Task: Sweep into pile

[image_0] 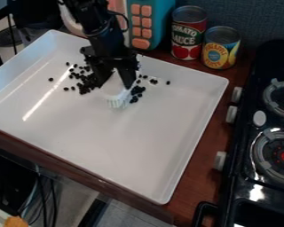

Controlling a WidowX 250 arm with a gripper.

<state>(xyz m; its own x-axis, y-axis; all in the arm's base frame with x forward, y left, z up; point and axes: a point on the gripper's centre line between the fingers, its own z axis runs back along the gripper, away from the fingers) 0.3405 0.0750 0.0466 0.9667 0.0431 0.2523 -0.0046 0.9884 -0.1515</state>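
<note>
My gripper (116, 83) hangs over the upper middle of the white tray (117, 150), shut on a white brush (115, 94). The brush's bristles point down at the tray floor. Small black beans lie on both sides of it. A loose cluster of beans (84, 83) is at its left, with a few strays farther left. A smaller group (137, 91) lies close at the right, and several single beans trail toward the upper right. The gripper and brush hide part of the tray between the two groups.
Two cans, a tomato sauce can (187, 33) and a pineapple can (220, 48), stand behind the tray's back right edge. A teal toy with orange buttons (145, 22) stands behind it too. A black stove (257, 146) is at the right.
</note>
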